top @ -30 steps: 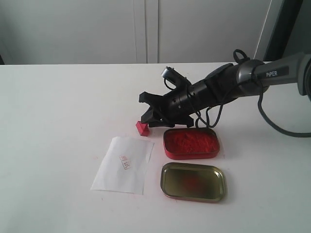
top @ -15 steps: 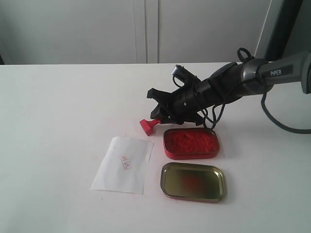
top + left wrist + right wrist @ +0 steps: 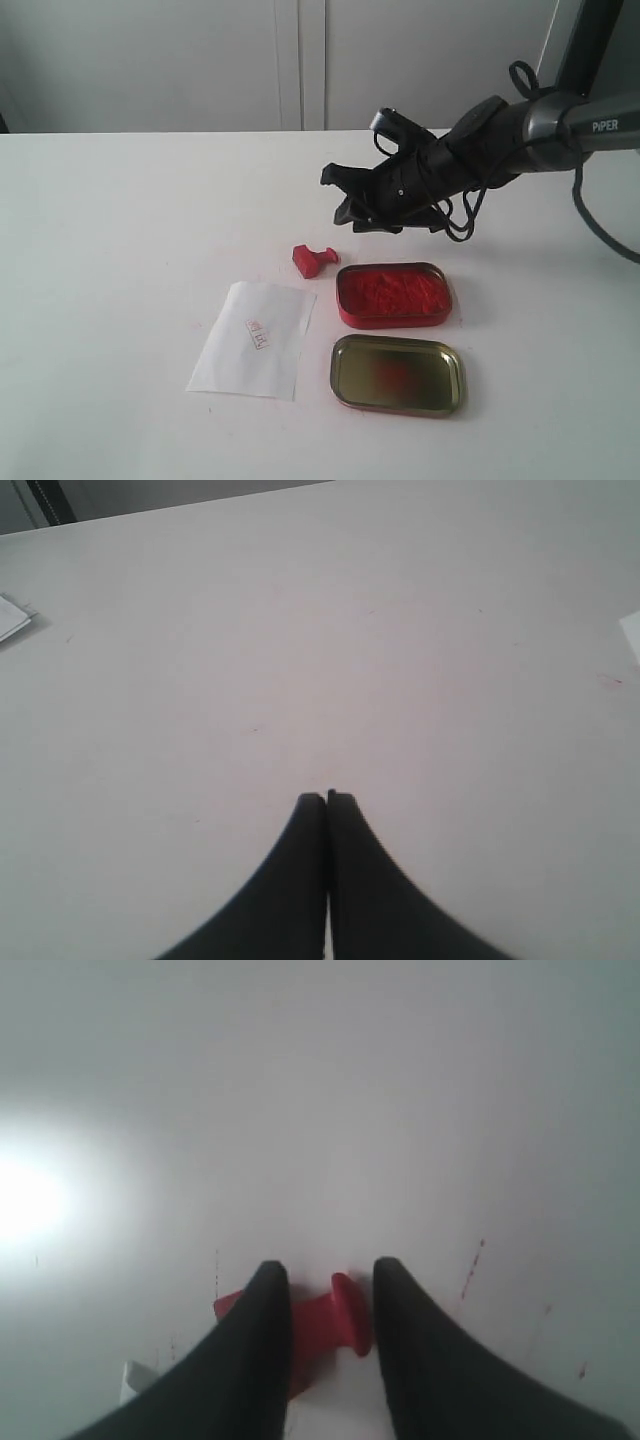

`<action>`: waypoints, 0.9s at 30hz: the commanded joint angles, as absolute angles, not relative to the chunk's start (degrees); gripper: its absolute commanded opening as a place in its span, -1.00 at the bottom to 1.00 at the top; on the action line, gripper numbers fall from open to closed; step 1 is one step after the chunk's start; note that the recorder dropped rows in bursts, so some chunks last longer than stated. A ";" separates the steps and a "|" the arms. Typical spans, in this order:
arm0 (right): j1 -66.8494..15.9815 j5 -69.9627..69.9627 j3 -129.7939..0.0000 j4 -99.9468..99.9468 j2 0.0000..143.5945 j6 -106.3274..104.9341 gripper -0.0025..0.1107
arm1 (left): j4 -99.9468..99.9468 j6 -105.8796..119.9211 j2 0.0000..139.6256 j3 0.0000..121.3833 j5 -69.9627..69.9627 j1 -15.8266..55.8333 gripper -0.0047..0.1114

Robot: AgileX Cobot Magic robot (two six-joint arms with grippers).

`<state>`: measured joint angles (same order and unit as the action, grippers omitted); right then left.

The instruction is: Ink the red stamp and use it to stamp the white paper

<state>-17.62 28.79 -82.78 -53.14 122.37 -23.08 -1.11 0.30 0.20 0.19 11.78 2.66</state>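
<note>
Exterior view shows the red stamp (image 3: pixel 313 259) tipped on its side on the counter (image 3: pixel 120 250). Its long axis runs roughly across the picture, slightly slanted, with the blocky base to the left and the narrow handle pointing right toward the ink tin (image 3: pixel 393 295) (close to the tin's corner; whether they touch I cannot tell). It is plain red plastic all over and far smaller than the tin. It lies just beyond the far right corner of the white paper (image 3: pixel 255 340), which carries a small red imprint (image 3: pixel 257 333).

The right pincer (image 3: pixel 337 196) hangs above and behind the stamp, apart from it, its jaws spread and holding nothing. In the right wrist view the stamp shows through the gap between the two dark fingers. The left pincer (image 3: pixel 327 800) has its jaws pressed together over bare counter.
</note>
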 commanded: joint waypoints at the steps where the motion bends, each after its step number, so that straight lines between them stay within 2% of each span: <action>1: -17.16 31.17 -82.69 -50.52 121.23 -21.63 -0.67 | -0.96 0.46 0.00 0.00 11.57 2.46 -0.92; 4: -17.16 32.42 -82.69 -49.52 121.13 -21.63 -0.95 | -0.96 0.46 0.00 0.00 11.57 2.46 -0.92; 15: -17.16 37.22 -82.69 -44.70 117.98 -18.24 -0.96 | -0.96 0.46 0.00 0.00 11.57 2.46 -0.92; 27: -17.16 43.77 -82.59 -26.13 113.09 -4.63 -0.96 | -0.96 0.46 0.00 0.00 11.57 2.46 -0.92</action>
